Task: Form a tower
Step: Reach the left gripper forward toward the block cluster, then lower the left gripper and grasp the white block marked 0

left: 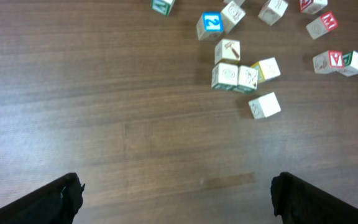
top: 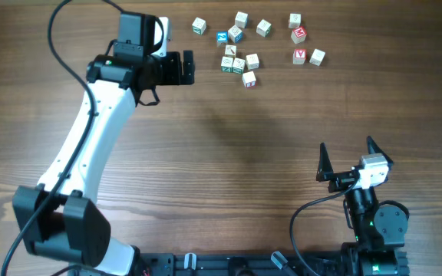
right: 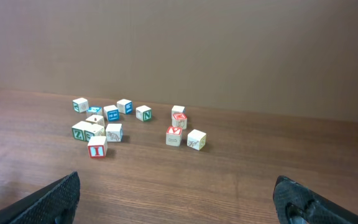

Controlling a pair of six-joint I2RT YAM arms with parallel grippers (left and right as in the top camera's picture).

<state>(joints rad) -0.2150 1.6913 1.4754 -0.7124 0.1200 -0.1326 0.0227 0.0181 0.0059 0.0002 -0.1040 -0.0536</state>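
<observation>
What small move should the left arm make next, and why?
Probably ease the left gripper forward over the nearest whitish toy cube. Its jaws stand open, nothing is held, and that cube lies just ahead, slightly apart from the other cubes.

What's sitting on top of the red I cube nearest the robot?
Nothing. The red I cube shows a bare whitish top with no cube stacked on it. It sits directly on the table, so its underside, against the wood, is hidden.
</observation>
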